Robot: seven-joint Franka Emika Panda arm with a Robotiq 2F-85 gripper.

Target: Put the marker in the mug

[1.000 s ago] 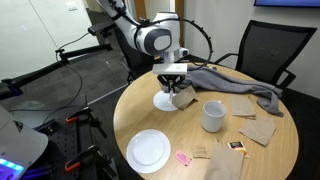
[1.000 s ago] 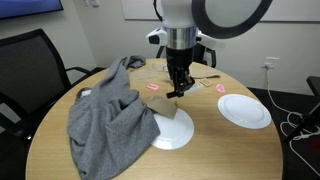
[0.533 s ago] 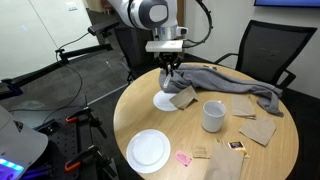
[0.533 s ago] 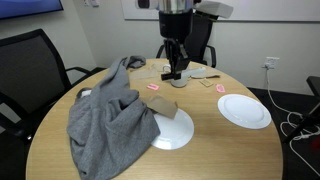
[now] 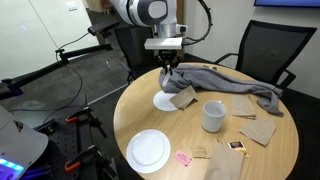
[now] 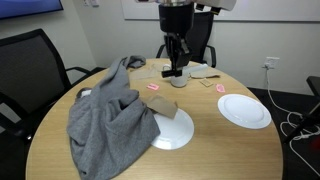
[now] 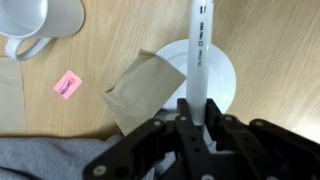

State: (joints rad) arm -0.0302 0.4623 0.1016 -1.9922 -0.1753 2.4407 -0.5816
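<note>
In the wrist view my gripper (image 7: 192, 112) is shut on the marker (image 7: 200, 50), a white stick that juts out from between the jaws. It hangs above a white plate (image 7: 222, 80) and a brown paper napkin (image 7: 145, 90). The grey-white mug (image 7: 40, 25) stands apart at the top left of the wrist view. In both exterior views the gripper (image 5: 168, 76) (image 6: 172, 66) is raised above the table. The mug (image 5: 212, 116) stands to the side of it on the wooden table (image 5: 130, 115).
A grey cloth (image 5: 235, 85) (image 6: 110, 115) lies across the table. A second white plate (image 5: 148, 150) (image 6: 243, 109) sits near the edge. Brown napkins (image 5: 258, 128) and a small pink tag (image 7: 68, 85) lie around. Black office chairs (image 5: 265, 50) stand behind.
The gripper has risen from the plate with the marker held in it. Over the last half second it has barely moved.
</note>
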